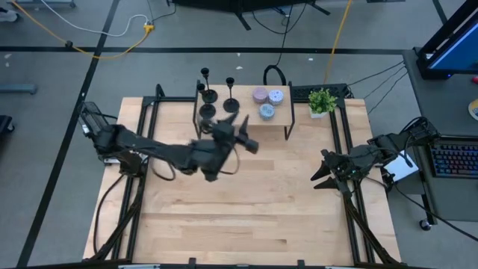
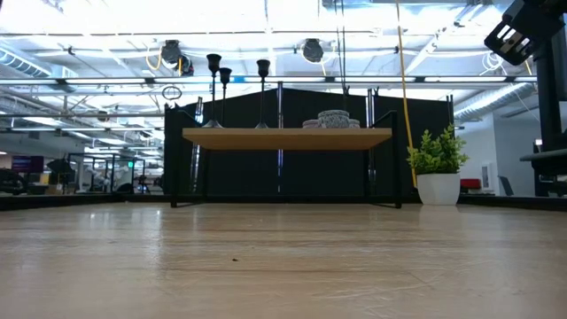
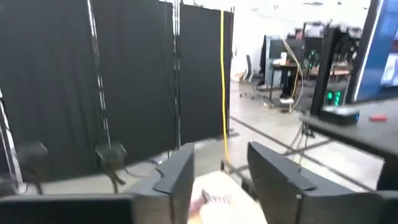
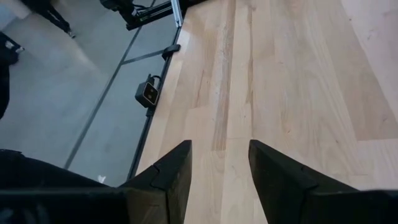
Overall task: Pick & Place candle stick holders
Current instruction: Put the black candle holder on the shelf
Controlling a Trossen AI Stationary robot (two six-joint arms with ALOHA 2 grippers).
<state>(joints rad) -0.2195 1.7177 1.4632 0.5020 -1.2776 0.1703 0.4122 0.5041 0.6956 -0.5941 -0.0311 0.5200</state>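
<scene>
While the left pincer [image 1: 243,134] hangs over the far middle of the wooden surface [image 1: 246,209], blurred in the high view, its two fingers [image 3: 177,180] in the left wrist view stand apart with an empty gap between them; nothing is held. Just beyond it stands a small raised shelf [image 1: 243,112], and on the shelf's end nearest this pincer are the three candle stick holders [image 1: 213,93], black, upright on round bases. From above their bases read clearly; one sits at the near edge of the shelf, close to the pincer's tip, and two stand farther back. The low view gives what the overhead cannot: the three thin stems rise from the shelf top, each with a small cup, all upright and apart. That same view shows neither pincer over the surface.

Farther along the shelf from the left pincer lie three small round tins [image 1: 267,101], and past the shelf's far end stands a small green plant [image 1: 322,101] in a white pot. The left wrist view shows a black screen [image 3: 112,81] ahead.

Well apart, at the surface's right edge, the right pincer [image 1: 323,178] waits well above the table; its wrist view shows its fingers [image 4: 171,174] parted over bare wood, empty.
</scene>
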